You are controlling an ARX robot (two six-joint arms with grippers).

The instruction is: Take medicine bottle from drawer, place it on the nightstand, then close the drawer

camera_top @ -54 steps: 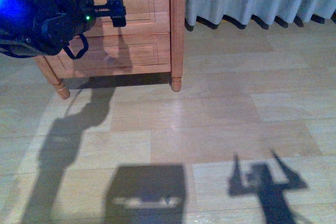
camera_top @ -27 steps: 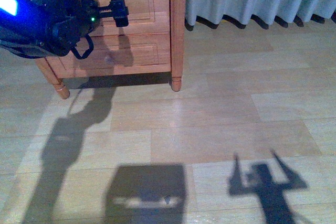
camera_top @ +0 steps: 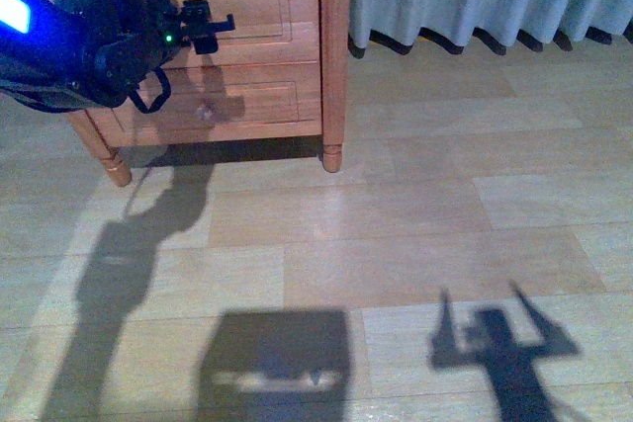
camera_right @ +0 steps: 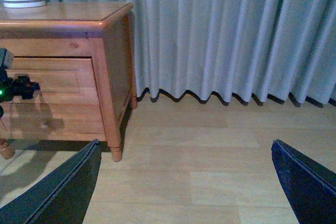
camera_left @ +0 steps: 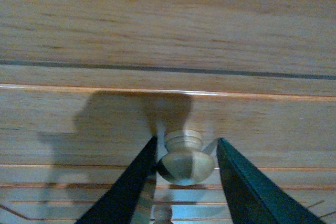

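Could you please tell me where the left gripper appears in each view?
Front view: left gripper, upper left, against the drawer front.
Left wrist view: its fingers flank the knob.
Right wrist view: left gripper, small, before the same drawer front.
Shared landmark: the drawer.

front downward, left wrist near drawer [camera_left: 262,119]; right wrist far; nightstand [camera_right: 113,77] shared

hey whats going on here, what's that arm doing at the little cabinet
The left gripper is at the upper drawer of the nightstand. Its open jaws sit on either side of the round wooden knob and have not clamped it yet. The drawer looks shut, so the job seems to be at its very start. The right gripper hangs open over the floor, away from the furniture, holding nothing.
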